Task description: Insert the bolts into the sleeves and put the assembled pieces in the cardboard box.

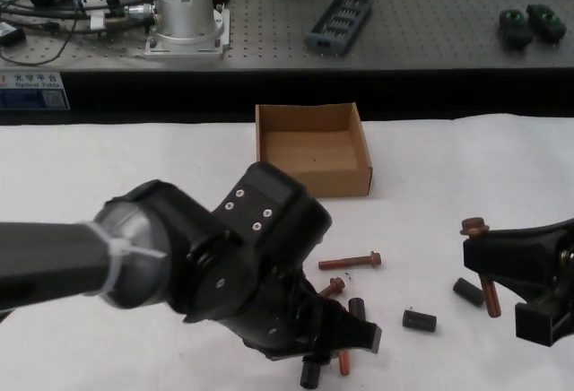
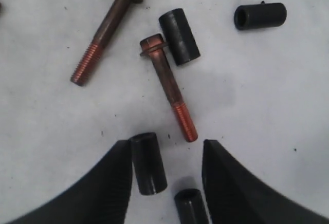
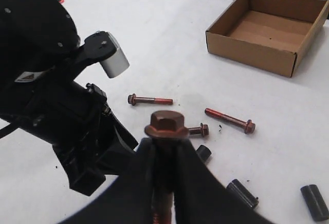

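The left claw [image 2: 165, 146] stands wide over the desk [image 2: 267, 106] with a black sleeve [image 2: 148, 163] lying between its fingers, the right claw [image 3: 163, 152] at 3 o'clock on the desk grips a bolt [image 3: 165, 125] head up, and the cardboard box [image 1: 314, 180] sits at 12 o'clock.

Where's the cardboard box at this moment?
In the high view, the cardboard box sits centre on the white cloth near its far edge, beyond the loose bolts.

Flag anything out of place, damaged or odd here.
Nothing looks damaged or spilled. Loose bolts and sleeves lie scattered at all angles on the white cloth, with small dark specks among them; the right tool grips one bolt head up.
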Action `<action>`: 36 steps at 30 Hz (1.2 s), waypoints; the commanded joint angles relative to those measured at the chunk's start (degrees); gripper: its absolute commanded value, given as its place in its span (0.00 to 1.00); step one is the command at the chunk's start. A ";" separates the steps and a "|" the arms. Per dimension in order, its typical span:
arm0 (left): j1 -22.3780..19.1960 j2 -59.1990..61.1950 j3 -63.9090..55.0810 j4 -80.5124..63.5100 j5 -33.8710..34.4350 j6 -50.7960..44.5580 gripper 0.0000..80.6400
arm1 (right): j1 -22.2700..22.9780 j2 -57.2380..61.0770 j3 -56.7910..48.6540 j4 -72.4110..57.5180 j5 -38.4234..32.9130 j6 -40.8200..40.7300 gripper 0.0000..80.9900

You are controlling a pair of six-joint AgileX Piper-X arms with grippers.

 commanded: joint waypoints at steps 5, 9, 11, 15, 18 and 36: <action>-0.35 3.81 -2.38 7.38 -0.99 -1.12 0.41 | 0.11 -0.51 -0.05 0.21 0.19 0.03 0.05; -0.35 4.10 -2.38 6.98 -1.02 -2.25 0.41 | 0.11 -0.51 -0.05 0.21 0.19 0.03 0.05; -0.35 4.10 -2.57 6.73 -1.02 -2.50 0.41 | 0.11 -0.51 -0.05 0.21 0.19 0.03 0.05; -0.86 4.10 -2.73 6.24 -1.02 -2.97 0.41 | 0.11 -0.51 -0.05 0.21 0.19 0.03 0.05; -1.93 4.10 -2.73 4.55 -0.88 -2.96 0.41 | 0.11 -0.51 -0.05 0.21 0.19 0.03 0.05; -3.50 5.42 -2.73 4.57 -5.87 -2.24 0.41 | 0.11 -0.51 -0.05 2.76 0.19 0.03 0.05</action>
